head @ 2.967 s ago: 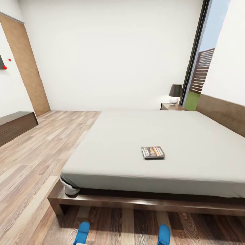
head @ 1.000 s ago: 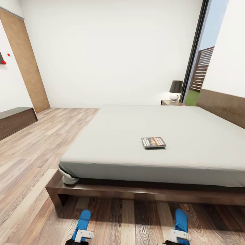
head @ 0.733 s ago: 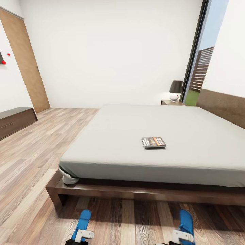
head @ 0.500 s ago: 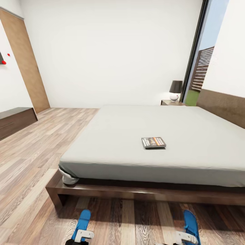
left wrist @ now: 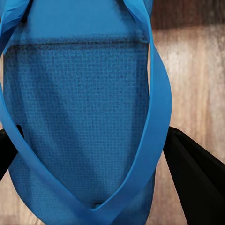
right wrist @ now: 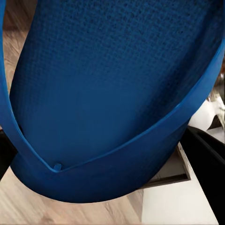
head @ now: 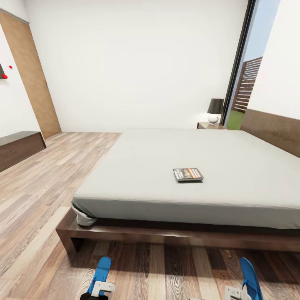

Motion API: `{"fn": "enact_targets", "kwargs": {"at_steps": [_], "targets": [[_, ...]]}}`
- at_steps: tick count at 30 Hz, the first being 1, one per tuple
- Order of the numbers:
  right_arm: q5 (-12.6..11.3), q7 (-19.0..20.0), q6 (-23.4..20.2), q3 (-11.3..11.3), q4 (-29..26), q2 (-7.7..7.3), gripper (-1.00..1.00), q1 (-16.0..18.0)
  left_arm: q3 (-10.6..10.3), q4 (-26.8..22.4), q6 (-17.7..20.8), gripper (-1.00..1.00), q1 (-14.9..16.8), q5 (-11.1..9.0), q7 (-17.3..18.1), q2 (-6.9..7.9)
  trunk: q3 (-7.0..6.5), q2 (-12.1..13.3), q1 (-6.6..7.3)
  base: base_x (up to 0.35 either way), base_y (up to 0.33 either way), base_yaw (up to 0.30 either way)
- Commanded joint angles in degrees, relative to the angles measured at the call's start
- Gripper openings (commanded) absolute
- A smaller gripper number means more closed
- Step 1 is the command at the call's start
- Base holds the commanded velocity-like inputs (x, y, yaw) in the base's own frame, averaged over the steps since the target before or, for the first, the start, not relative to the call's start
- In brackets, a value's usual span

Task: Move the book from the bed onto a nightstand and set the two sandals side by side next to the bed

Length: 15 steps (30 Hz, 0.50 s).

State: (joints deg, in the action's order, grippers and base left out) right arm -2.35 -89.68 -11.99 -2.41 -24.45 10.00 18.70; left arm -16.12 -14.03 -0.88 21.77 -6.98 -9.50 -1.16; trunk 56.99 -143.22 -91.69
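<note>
Faced the bed (head: 233, 196) from its long side in the bedroom, plank floor (head: 37, 196) running off to the left toward a light wooden door (head: 31, 79) and a long low dark cabinet (head: 18, 150) against the left wall. Book (head: 188, 174) lay flat on the pale mattress, orange band showing, roughly mid-length and nearer the close side than the far side. Nightstand (head: 211, 126) stood at the far corner of the bed beside the dark-framed window (head: 239, 66), with a dark-shaded lamp (head: 215, 110) on top. At the bottom of the head view, left sandal (head: 101, 270) held lengthwise over the floor just short of the bed frame, white left claw (head: 102, 286) at its near end. Right sandal (head: 250, 278) held at the lower right corner, turned partly on edge so it looked narrow, white right claw (head: 232, 293) at its near end. Sandals well apart from each other. In the left wrist view, blue sole and strap (left wrist: 84, 122) sat between two dark fingers (left wrist: 197, 178), claw pinching the sandal, wood floor behind. In the right wrist view, blue sandal (right wrist: 112, 93) close to the lens with dark finger (right wrist: 208, 159) edges at either side, claw pinching it likewise.
</note>
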Motion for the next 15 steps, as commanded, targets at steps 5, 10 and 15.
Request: {"fn": "enact_targets", "kwargs": {"at_steps": [5,10,15], "targets": [[-0.44,-0.32,-2.36,-0.21,-0.13,0.0,-1.0,0.02,-0.49,-0.02,-0.09,-1.0,0.03,-0.58,-0.34,0.02,0.05,-0.02,0.01,0.0,0.0,0.0],[-0.57,-0.32,-4.69,-0.22,-0.73,0.0,-1.0,0.02,-0.49,-0.03,-0.09,-1.0,0.03,-0.63,-0.35,0.02,0.05,-0.02,0.01,0.0,0.0,0.0],[-0.56,-0.32,-5.47,-0.22,-0.94,0.0,-1.0,0.06,-0.46,-0.03,-0.09,-1.0,0.03,-0.6,-0.41,0.02,0.72,-0.06,-0.06,0.0,0.0,0.0]]}}
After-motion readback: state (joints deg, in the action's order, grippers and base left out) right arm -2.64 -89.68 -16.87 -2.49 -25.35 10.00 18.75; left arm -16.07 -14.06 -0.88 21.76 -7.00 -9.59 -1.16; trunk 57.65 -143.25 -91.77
